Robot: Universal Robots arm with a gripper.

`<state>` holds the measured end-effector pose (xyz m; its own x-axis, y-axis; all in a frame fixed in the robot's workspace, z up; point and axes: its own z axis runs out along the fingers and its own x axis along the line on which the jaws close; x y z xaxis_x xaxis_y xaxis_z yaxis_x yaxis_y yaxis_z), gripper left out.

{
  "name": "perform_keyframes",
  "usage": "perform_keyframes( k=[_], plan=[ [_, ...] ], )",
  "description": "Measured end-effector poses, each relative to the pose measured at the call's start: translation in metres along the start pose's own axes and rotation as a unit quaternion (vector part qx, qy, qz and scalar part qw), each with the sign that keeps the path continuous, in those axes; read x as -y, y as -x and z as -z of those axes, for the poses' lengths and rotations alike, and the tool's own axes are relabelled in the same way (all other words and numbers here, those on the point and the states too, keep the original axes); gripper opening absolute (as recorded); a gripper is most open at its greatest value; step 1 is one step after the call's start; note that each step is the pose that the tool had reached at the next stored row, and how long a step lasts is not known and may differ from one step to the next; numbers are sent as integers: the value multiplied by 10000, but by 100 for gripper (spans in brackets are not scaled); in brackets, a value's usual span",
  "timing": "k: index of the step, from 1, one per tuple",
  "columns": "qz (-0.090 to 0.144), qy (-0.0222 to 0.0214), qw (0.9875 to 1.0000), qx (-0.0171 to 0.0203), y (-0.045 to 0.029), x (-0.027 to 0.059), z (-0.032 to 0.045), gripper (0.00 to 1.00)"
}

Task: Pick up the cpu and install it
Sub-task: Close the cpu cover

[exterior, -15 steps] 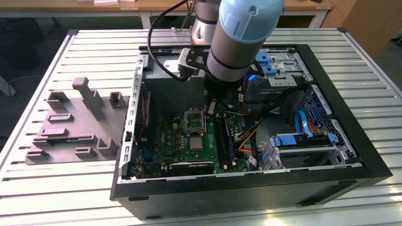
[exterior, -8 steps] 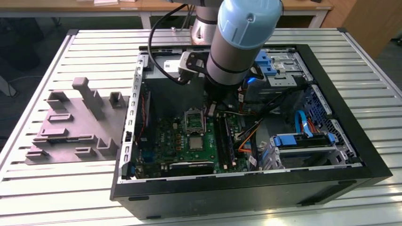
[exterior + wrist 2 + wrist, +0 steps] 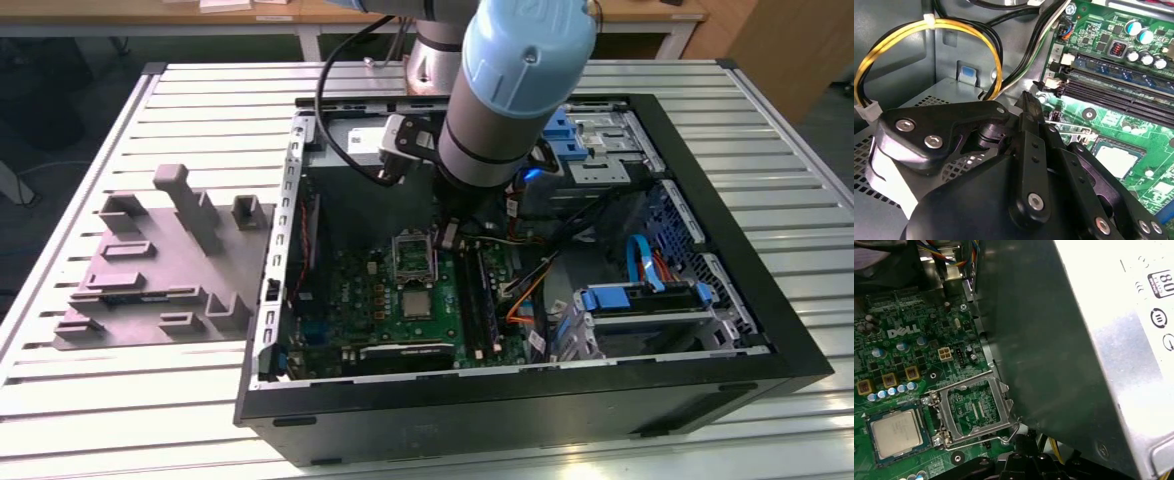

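Note:
The cpu (image 3: 418, 304) lies flat in the socket of the green motherboard (image 3: 350, 300), its silvery top showing in both wrist views (image 3: 895, 432) (image 3: 1116, 160). Beside it the socket's metal frame (image 3: 976, 407) stands swung open, with its wire lever (image 3: 1009, 432) at the edge. My gripper (image 3: 449, 240) hangs inside the case just above that open frame, a short way from the cpu. In the second wrist view the black fingers meet at one tip, so the gripper (image 3: 1026, 102) is shut with nothing in it.
The open black computer case (image 3: 747, 330) lies on a slatted table. A power supply box (image 3: 1134, 340) stands close beside the socket. Yellow and black cables (image 3: 929, 27), memory slots (image 3: 1124, 95) and blue drive cages (image 3: 641, 300) crowd the inside. A grey plastic tray (image 3: 147, 270) sits at the exterior view's left.

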<state>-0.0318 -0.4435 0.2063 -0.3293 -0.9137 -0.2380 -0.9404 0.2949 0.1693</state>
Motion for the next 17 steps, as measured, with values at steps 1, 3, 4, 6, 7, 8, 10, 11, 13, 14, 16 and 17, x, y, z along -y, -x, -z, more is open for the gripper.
perform_keyframes(
  k=[1,3,4,6,7,8,10,11,13,14,16,17],
  plan=[
    [0,0,10000,-1,-1,0,-3,11],
    [0,1,10000,-1,-1,2,-10,11],
    [1,1,10000,-1,-1,2,-13,11],
    [0,1,10000,-2,1,2,-20,11],
    [0,0,10000,-2,2,2,-24,11],
    [0,1,10000,-1,3,2,-29,11],
    [0,1,10000,-1,6,2,-38,11],
    [0,1,10000,0,7,2,-42,11],
    [1,1,10000,1,7,2,-51,11],
    [0,1,10000,1,7,2,-54,11],
    [0,1,10000,2,8,3,-62,11],
    [0,1,10000,1,8,3,-65,11]
  ],
)
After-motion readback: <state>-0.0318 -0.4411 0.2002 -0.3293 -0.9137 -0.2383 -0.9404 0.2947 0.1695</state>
